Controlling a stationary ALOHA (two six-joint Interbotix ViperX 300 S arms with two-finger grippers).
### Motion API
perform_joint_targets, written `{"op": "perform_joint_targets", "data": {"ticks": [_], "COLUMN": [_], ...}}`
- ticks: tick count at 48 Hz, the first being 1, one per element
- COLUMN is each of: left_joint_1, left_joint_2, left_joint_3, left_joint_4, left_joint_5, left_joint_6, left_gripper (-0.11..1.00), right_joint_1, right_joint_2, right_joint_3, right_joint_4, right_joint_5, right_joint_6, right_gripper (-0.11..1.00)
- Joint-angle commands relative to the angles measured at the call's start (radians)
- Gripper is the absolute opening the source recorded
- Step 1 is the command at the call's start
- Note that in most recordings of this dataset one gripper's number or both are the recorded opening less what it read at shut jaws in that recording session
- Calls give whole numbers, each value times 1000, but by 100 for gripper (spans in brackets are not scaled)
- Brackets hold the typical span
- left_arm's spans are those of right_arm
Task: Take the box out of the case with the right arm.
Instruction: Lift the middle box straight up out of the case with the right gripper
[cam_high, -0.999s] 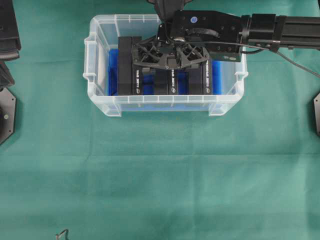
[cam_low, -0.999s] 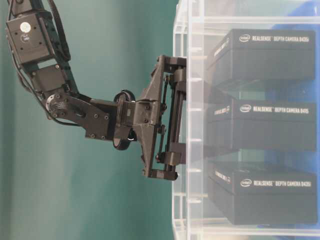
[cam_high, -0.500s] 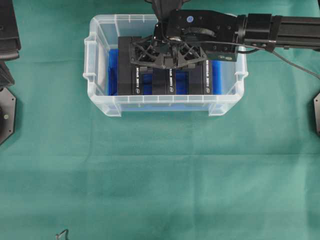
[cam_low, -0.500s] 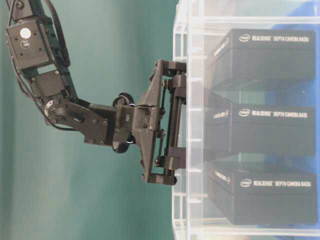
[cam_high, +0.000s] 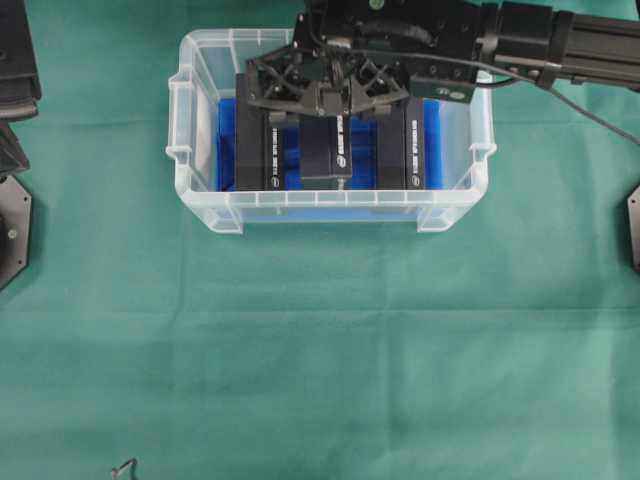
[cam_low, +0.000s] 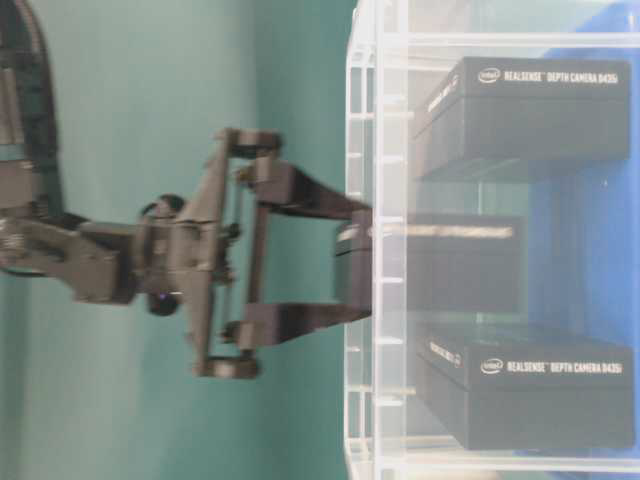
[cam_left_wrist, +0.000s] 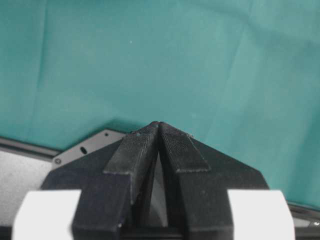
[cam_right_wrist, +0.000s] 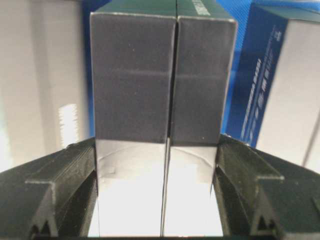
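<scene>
The clear case (cam_high: 198, 62) stands on the green cloth, with a blue sheet (cam_high: 227, 150) on its bottom. My right gripper (cam_high: 326, 100) is shut on the middle black box (cam_high: 326, 148), one finger on each side. This box is raised above its two neighbours. In the table-level view the gripper (cam_low: 352, 262) holds the box (cam_low: 450, 265) at the case's rim. The right wrist view shows the box (cam_right_wrist: 160, 80) clamped between the fingers (cam_right_wrist: 75, 170). My left gripper (cam_left_wrist: 159, 126) is shut and empty above the cloth.
Two more black boxes stand in the case, one to the left (cam_high: 258, 140) and one to the right (cam_high: 408, 145) of the held box. The case walls (cam_low: 365, 120) surround them. The left arm's gripper (cam_high: 16, 206) sits at the left edge.
My right gripper has lifted away from the case's bottom with the middle box in it. The box has risen above the other two. The left arm has not moved.
</scene>
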Motion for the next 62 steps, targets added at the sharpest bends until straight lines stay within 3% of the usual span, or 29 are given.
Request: {"op": "perform_joint_targets", "data": {"ticks": [1, 14, 26, 62], "left_joint_1": [3, 3, 3, 3], "left_joint_2": [-6, -8, -9, -8], "left_joint_3": [-21, -21, -21, -21], "left_joint_4": [0, 0, -2, 0], "left_joint_5": [-5, -5, -5, -5], "left_joint_6": [2, 2, 2, 2], "left_gripper": [11, 11, 11, 11], "right_joint_1": [-3, -3, -2, 8], "right_joint_2": [-61, -80, -80, -80], "right_joint_3": [-75, -241, -345, -357], "right_joint_4": [-11, -58, -67, -69], "right_joint_5": [51, 249, 341, 351], "right_joint_6": [3, 3, 3, 5], "right_gripper": [70, 70, 70, 70]}}
